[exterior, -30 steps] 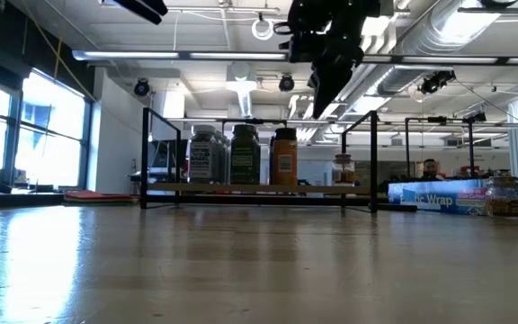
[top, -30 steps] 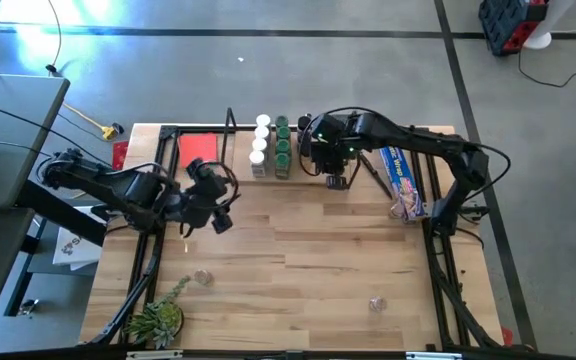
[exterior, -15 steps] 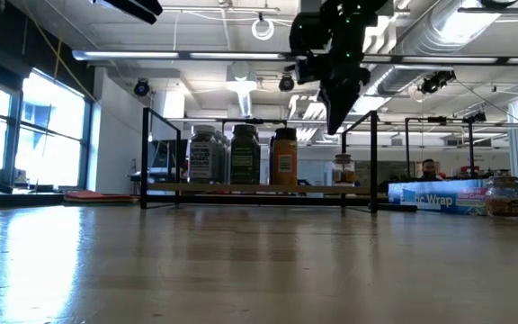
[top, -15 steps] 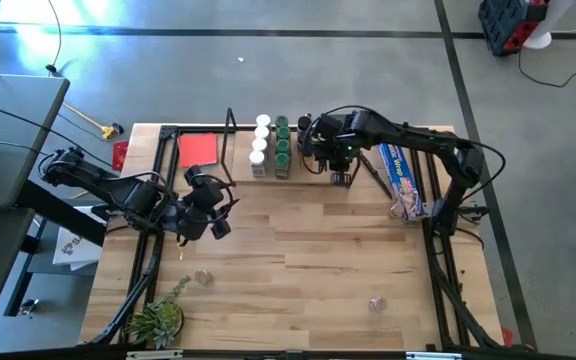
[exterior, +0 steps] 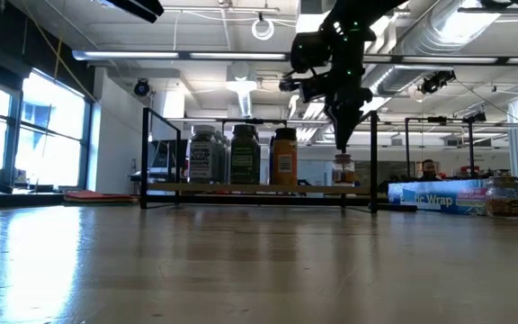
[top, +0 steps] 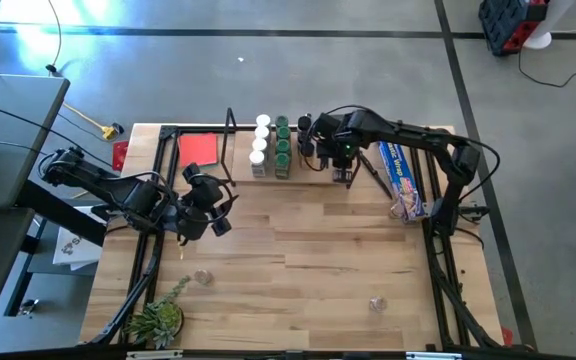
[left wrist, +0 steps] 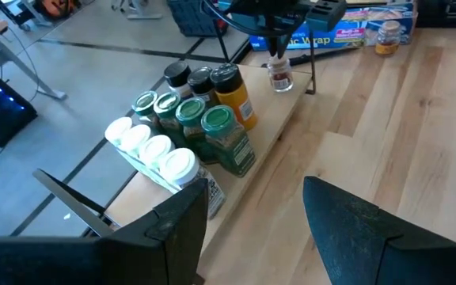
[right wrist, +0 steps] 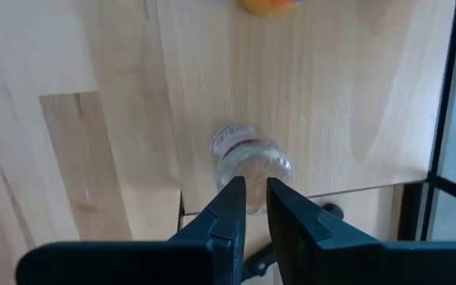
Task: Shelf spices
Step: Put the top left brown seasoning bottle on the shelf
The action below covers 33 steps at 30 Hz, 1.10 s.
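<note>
Right now the right pincer hangs just above a small clear-topped jar that stands alone on the shelf, near the shelf's right end and close to a black wire upright. Its fingers are nearly pressed together with nothing between them, and the right wrist view looks straight down past them onto the jar's cap. The main risk, as I judge it, is a knock: fingertips this close to the cap could tip the light jar if the arm slides sideways before it lifts, and a toppled jar could roll off the board's front edge onto the worktop. The wire upright beside it is the second hazard, since a sideways pull could catch a finger on it. Straight up looks like the safest exit. To the jar's other side there is a bare stretch of board before the orange jar and the packed rows of white- and green-topped jars, so room for further spices remains there. The left pincer hovers spread and empty over the worktop, well apart from the shelf. Two more jars lie out on the open wood near the front, with wide clear room around the right one only; the plant's tip crowds the left one.
</note>
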### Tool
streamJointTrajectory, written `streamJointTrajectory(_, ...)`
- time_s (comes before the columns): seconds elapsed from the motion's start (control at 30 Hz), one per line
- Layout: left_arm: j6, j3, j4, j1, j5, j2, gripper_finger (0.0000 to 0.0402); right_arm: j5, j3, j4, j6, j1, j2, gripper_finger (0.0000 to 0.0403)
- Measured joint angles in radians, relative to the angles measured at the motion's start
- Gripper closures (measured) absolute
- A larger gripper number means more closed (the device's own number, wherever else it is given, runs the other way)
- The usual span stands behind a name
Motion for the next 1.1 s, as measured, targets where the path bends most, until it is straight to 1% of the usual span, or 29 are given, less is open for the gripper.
streamJointTrajectory(0.2,-0.001,0.000,0.000,0.000,0.000,0.002,0.0200,-0.003,0.000,-0.003,0.009,0.000,0.000,0.0357)
streamJointTrajectory(0.47,-0.018,0.000,0.001,-0.001,0.002,0.002,0.0200,0.000,0.004,0.002,0.011,0.000,0.044,0.0357)
streamJointTrajectory(0.7,-0.024,0.000,0.000,-0.001,0.017,0.002,0.0200,0.011,0.004,0.074,0.008,-0.001,0.052,0.0357)
streamJointTrajectory(0.87,-0.025,0.000,0.000,-0.001,0.017,0.002,0.0200,0.029,0.002,0.121,-0.023,-0.007,0.054,0.0357)
streamJointTrajectory(1.1,-0.027,0.000,0.000,-0.001,0.019,0.002,0.0200,0.037,0.001,0.170,-0.048,-0.038,0.055,0.0357)
